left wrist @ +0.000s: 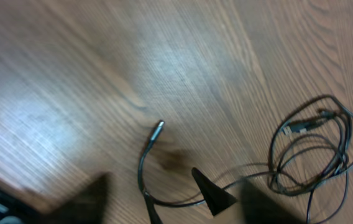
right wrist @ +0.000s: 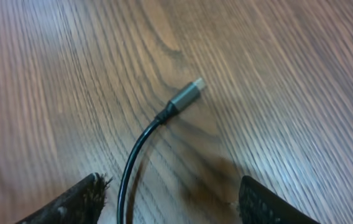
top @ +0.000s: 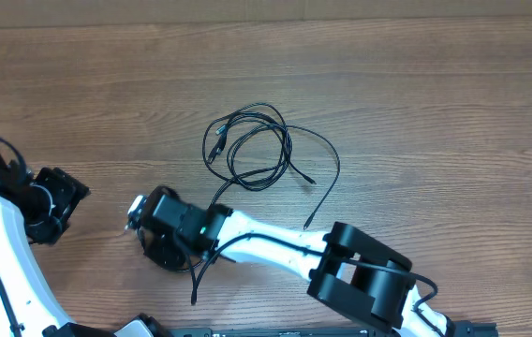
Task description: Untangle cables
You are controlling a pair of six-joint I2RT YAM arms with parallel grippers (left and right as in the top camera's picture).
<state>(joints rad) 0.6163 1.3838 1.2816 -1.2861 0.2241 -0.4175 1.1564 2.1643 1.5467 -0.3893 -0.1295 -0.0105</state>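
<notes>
From overhead, the cables (top: 257,150) are seen looped mid-table (top: 435,84), far and right of the right tool (top: 149,229), which lies nearer them than the left tool (top: 55,201). In the left wrist view, the left tool's blurred fingers (left wrist: 210,190) are spread and nothing is held. In the right wrist view, the silvery plug (right wrist: 186,96) is pointed far-right, and its cord runs unpinched between the released right tool's parted fingers (right wrist: 89,199).

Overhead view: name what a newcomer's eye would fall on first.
The black cables looped in a loose tangle mid-table stand out first. Next comes the white arm across the near side, whose right gripper hangs open over a silver-tipped plug lying on the table.
</notes>
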